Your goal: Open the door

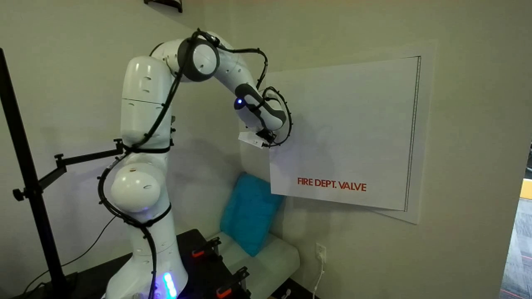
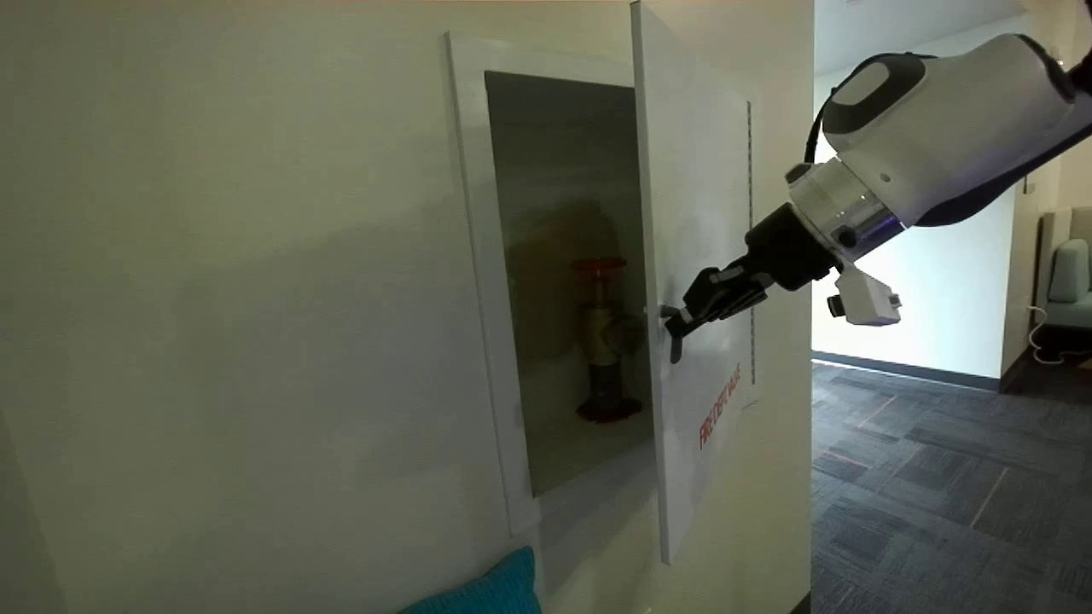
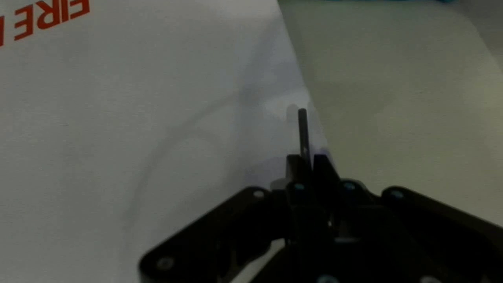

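The door (image 1: 345, 128) is a flat white panel with red FIRE DEPT. VALVE lettering (image 1: 331, 184) near its lower edge. In an exterior view the door (image 2: 695, 196) stands swung out from its frame, with the cabinet opening showing beside it. A small dark latch (image 2: 676, 348) sits near the door's free edge. My gripper (image 2: 678, 324) is at this latch. In the wrist view the gripper (image 3: 307, 160) has its fingers close together around the latch (image 3: 303, 131), whose tip sticks out past them. The door (image 3: 118, 129) fills the left of that view.
A valve with a red handwheel (image 2: 600, 266) stands inside the cabinet, behind the white frame (image 2: 478, 256). A teal pillow (image 1: 251, 214) leans on a pale seat (image 1: 270, 259) below the door. A black stand pole (image 1: 23, 137) rises beside the arm.
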`<state>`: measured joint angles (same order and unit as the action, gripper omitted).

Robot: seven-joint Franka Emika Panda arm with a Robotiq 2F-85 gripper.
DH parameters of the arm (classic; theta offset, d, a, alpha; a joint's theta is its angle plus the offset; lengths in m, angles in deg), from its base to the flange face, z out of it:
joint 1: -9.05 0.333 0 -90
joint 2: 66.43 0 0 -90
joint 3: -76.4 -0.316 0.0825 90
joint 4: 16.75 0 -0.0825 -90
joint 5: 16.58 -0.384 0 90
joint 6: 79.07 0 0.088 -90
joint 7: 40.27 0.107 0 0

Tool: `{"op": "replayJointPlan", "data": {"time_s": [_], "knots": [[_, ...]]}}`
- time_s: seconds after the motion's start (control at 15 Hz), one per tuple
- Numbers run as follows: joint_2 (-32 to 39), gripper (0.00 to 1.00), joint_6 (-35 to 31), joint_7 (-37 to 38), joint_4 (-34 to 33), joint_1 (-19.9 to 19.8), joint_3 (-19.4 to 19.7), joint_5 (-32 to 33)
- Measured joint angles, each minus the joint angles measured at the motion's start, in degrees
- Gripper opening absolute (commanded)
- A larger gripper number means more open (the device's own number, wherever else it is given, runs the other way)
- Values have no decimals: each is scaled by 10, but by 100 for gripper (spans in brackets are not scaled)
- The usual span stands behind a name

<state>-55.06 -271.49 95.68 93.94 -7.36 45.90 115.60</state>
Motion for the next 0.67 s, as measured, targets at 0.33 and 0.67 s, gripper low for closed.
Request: {"op": "replayJointPlan", "data": {"time_s": [0.33, 0.67], "knots": [[0, 3, -11, -48, 32, -187, -177, -2], [10, 3, -7, -86, 75, -396, -377, -1]]}}
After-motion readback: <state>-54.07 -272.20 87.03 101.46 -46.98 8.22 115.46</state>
